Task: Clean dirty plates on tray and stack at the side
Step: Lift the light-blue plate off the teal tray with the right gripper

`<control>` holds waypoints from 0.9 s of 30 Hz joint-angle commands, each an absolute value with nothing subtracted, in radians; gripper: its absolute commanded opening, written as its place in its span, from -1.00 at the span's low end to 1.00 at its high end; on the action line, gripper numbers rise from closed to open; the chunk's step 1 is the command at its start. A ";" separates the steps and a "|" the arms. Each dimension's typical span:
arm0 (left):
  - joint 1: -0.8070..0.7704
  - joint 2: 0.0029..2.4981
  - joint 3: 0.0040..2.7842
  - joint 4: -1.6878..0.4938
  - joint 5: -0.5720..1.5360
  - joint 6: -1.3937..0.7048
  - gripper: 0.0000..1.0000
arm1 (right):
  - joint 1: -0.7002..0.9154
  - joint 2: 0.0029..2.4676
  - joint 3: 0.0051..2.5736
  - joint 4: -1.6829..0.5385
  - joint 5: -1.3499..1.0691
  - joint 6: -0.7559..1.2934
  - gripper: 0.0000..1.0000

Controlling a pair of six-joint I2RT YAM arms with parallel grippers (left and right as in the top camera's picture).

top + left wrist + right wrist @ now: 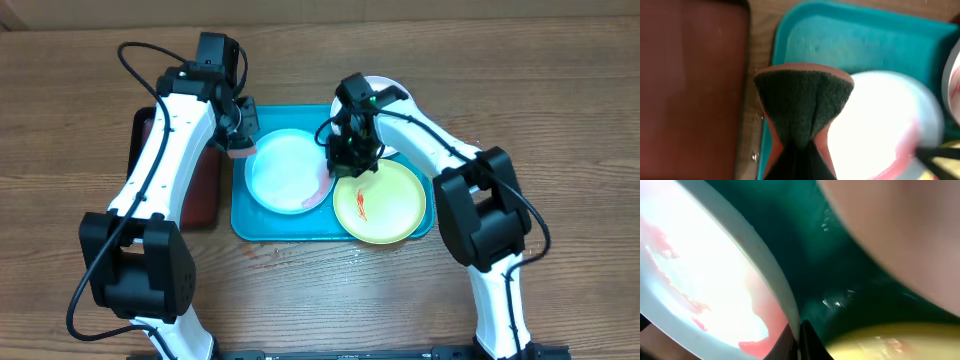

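Observation:
The turquoise tray [240,225] holds a light blue plate [283,168] with a red smear along its lower right rim. Beside it lies a yellow-green plate [385,205] with a red-orange smear. A white plate [385,88] shows partly behind the right arm. My left gripper [240,138] is shut on a green and orange sponge [802,105] over the tray's left edge, next to the blue plate [880,125]. My right gripper [347,160] is shut on the blue plate's rim [790,305], one finger on each side [799,340]. The yellow-green plate [880,342] lies just beside it.
A black tray with a dark red inside [205,190] stands left of the turquoise tray, partly under my left arm; it fills the left of the left wrist view [690,90]. Bare wooden table [560,100] surrounds both trays.

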State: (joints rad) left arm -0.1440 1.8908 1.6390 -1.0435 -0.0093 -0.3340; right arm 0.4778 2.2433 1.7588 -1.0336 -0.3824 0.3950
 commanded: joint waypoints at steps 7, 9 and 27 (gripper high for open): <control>-0.149 1.891 1.650 -1.073 0.019 -0.344 -0.91 | 0.545 1.964 1.860 -1.143 0.095 0.414 -0.93; -0.149 1.891 1.650 -1.073 0.019 -0.345 -0.92 | 0.562 1.936 1.860 -1.169 0.209 0.449 -0.93; -0.152 1.891 1.650 -1.081 0.020 -0.345 -0.92 | 0.736 1.911 1.860 -1.327 0.744 0.690 -0.93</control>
State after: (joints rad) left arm -0.1440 1.8908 1.6390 -1.0782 0.0116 -0.3344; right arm 0.7143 1.9236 1.8366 -1.3289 0.6308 0.6380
